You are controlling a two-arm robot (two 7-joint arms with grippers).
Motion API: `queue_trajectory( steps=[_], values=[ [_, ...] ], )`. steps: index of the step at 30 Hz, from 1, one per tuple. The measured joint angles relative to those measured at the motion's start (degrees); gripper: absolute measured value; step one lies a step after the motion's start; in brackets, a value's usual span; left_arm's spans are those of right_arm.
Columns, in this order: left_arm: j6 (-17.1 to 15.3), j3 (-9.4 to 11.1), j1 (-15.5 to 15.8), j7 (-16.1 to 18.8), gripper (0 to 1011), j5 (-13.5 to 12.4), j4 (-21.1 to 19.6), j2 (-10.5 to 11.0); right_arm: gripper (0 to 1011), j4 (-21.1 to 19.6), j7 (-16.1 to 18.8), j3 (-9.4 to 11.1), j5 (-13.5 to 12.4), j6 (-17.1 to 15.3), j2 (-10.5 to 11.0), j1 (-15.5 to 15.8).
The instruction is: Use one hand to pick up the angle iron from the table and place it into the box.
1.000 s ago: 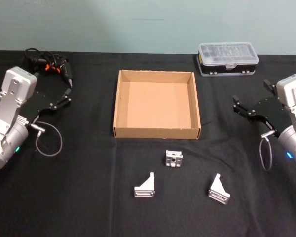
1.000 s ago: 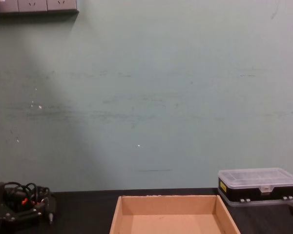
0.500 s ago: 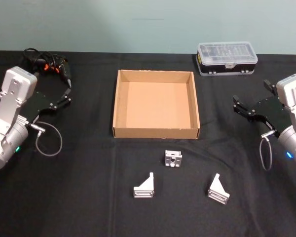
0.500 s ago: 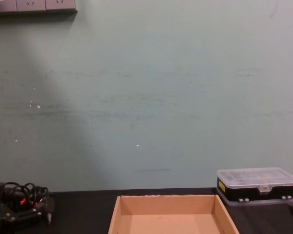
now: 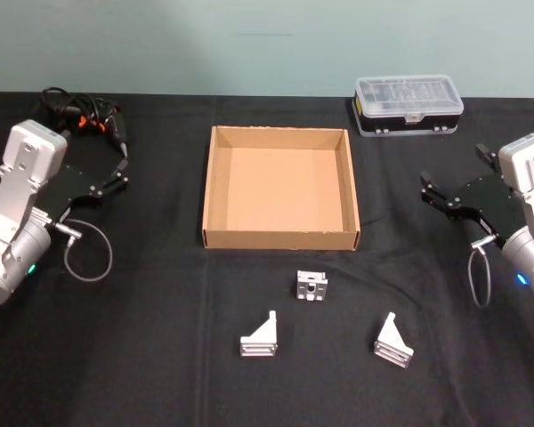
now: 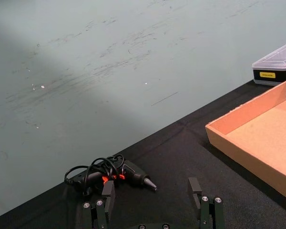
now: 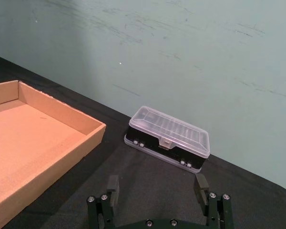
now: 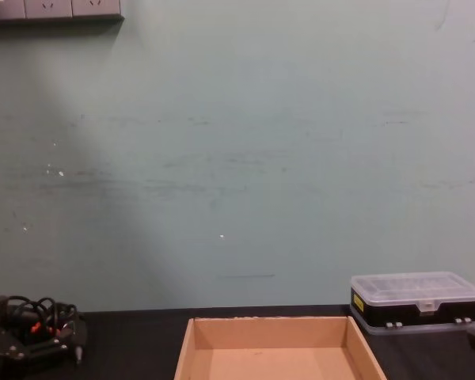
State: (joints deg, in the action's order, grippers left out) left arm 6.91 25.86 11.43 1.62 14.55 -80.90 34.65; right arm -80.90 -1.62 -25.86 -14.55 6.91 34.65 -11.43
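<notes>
Angle irons [image 5: 312, 286] lie on the table [image 5: 160, 356], just nearer you than the box [image 5: 280, 238]. Left gripper [image 5: 120, 173] and right gripper [image 5: 436, 196] hang with fingers apart, well off at either side. The right iron [image 5: 393, 341] sits closest to your right gripper.

The box [image 5: 280, 238] stands open at the top in the middle of the table [image 5: 160, 374], and bare tabletop lies on both sides of it, toward the left gripper [image 5: 116, 176] and the right gripper [image 5: 438, 194], each with fingers spread. In front of it the middle bracket [image 5: 312, 286], left bracket [image 5: 260, 336] and right bracket [image 5: 393, 341] stand well apart, with open room around each. At the far edge a tool [image 5: 84, 120] with coiled cable lies beyond the left gripper and a clear-lidded case [image 5: 410, 105] beyond the right, both well away from the brackets.
</notes>
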Motion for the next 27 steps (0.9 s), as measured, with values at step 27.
queue_trajectory(
  steps=[27],
  values=[
    [0.0,0.0,0.0,0.0,1000,0.0,0.0,0.0,1003,-1.38,2.11,2.16,-0.62,0.82,0.22,0.84]
  ],
)
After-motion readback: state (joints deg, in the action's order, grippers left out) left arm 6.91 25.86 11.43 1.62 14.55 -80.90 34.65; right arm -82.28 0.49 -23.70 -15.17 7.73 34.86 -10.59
